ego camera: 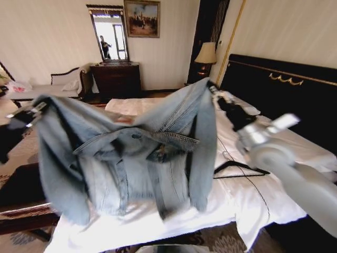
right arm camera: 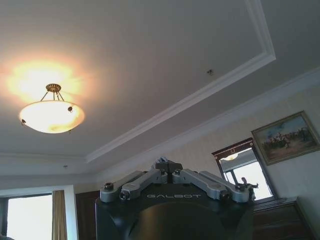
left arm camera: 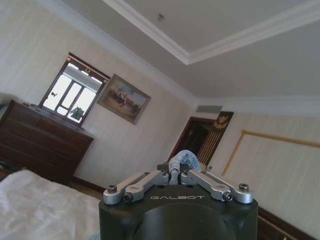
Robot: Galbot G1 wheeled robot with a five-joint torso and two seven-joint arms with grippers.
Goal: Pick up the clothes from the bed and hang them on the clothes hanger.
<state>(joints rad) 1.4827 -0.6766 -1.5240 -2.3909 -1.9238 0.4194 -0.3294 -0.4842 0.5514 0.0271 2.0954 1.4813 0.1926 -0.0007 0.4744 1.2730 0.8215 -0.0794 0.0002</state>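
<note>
The denim jacket (ego camera: 131,158) hangs above the bed (ego camera: 247,200), both shoulders clamped by the left gripper (ego camera: 37,112) and right gripper (ego camera: 215,93) fingers; hanging on the clothes hanger (ego camera: 239,169) remains

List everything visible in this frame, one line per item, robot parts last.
Denim jacket: one, light blue, held spread in the air above the bed.
Bed: one, white sheets, black headboard.
Clothes hanger: one, black, lying on the bed.
Dresser: one, dark wood, far wall, mirror above.
Painting: one, framed, far wall.
Lamp: one, cream shade, beside headboard.
Left gripper: jaws shut on jacket.
Right gripper: jaws shut on jacket.
</note>
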